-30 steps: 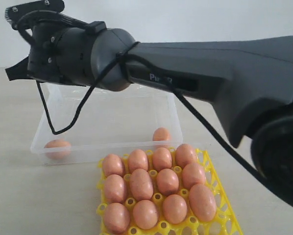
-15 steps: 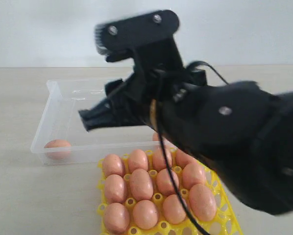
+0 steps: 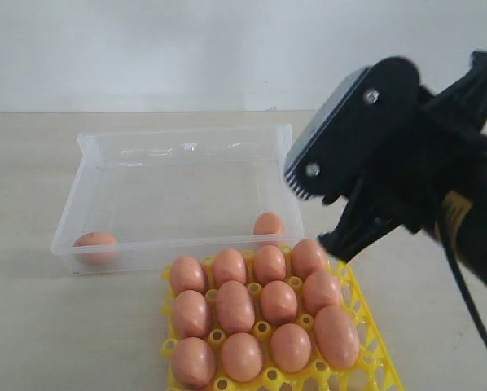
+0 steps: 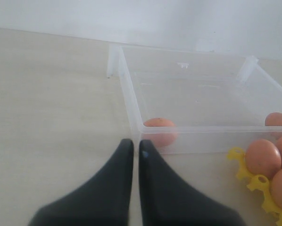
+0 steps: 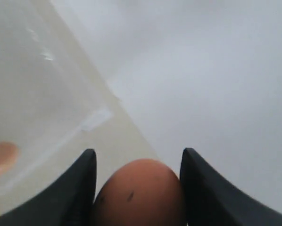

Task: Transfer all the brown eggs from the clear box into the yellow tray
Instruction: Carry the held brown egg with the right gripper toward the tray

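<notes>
the clear box (image 3: 186, 148) is nearly done, only two brown eggs (image 3: 95, 247) lying in it, one at each near corner. The yellow tray (image 3: 372, 336) just in front is packed with the others. The right gripper (image 5: 138, 159) is clamped on one egg, raised by the tray's right side. The left gripper (image 4: 133, 147) is pinched together on nothing, just outside the box. These look light, smooth and easy to crack (matte, so probably not too slippy), so I'd squeeze gently across the middle
</notes>
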`<state>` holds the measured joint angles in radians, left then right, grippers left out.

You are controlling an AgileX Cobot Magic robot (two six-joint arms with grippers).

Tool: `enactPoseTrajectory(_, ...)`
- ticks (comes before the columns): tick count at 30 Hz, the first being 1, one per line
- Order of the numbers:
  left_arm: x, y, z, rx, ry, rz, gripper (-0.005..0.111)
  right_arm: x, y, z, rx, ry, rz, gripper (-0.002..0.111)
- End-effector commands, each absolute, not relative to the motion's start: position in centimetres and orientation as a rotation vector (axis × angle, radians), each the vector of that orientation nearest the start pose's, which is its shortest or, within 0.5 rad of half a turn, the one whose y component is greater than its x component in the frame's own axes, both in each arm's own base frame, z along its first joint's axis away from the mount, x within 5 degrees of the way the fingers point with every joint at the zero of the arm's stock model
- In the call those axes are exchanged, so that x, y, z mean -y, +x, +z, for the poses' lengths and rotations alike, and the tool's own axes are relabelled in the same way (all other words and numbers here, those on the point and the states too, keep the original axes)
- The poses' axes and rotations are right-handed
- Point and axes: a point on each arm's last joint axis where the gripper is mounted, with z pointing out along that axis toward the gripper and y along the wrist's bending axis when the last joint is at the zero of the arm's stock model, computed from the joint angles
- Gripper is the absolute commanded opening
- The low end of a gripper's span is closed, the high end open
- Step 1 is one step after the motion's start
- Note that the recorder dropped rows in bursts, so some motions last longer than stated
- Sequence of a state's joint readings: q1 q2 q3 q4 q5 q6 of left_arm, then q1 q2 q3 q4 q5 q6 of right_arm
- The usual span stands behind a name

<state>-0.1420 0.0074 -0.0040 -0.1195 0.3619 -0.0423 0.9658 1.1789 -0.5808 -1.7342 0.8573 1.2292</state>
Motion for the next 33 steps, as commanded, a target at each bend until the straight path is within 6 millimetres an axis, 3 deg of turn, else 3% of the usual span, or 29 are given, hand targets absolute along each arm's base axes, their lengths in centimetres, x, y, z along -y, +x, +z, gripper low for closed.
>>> enactPoseTrajectory(1, 1.1, 5.3, 18.1, -1.854, 0.026, -0.239, 0.004, -10.5, 18.0, 29.8, -1.696, -0.569, -0.91, 0.0)
enactPoseTrajectory(3, 1.1, 5.3, 18.1, -1.854, 0.026, -0.239, 0.004, -9.3, 18.2, 29.7, -1.841, -0.587, -0.97, 0.0)
enactPoseTrajectory(9, 1.1, 5.3, 18.1, -1.854, 0.026, -0.239, 0.004, -4.4, 18.6, 27.4, -2.429, -0.426, -0.967, 0.0)
enactPoseTrajectory(12, 1.1, 5.3, 18.1, -1.854, 0.026, -0.239, 0.004, -3.6, 17.9, 26.4, -2.68, -0.441, -0.82, 0.0)
enactPoseTrajectory(15, 1.1, 5.3, 18.1, -1.854, 0.026, -0.239, 0.004, -4.9, 16.7, 26.0, -2.821, -0.551, -0.496, 0.0)
enactPoseTrajectory(20, 1.1, 5.3, 18.1, -1.854, 0.026, -0.239, 0.004, -9.4, 15.7, 26.9, -2.673, -0.696, 0.277, 0.0)
enactPoseTrajectory(23, 1.1, 5.3, 18.1, -1.854, 0.026, -0.239, 0.004, -11.9, 15.4, 28.0, -2.498, -0.799, 0.646, 0.0)
enactPoseTrajectory(25, 1.1, 5.3, 18.1, -1.854, 0.026, -0.239, 0.004, -13.0, 15.4, 28.9, -2.352, -0.84, 0.802, 0.0)
enactPoseTrajectory(28, 1.1, 5.3, 18.1, -1.854, 0.026, -0.239, 0.004, -14.1, 15.9, 30.5, -2.145, -0.788, 0.948, 0.0)
enactPoseTrajectory(33, 1.1, 5.3, 18.1, -1.854, 0.026, -0.239, 0.004, -13.7, 18.3, 32.2, -1.922, -0.535, 0.855, 0.0)
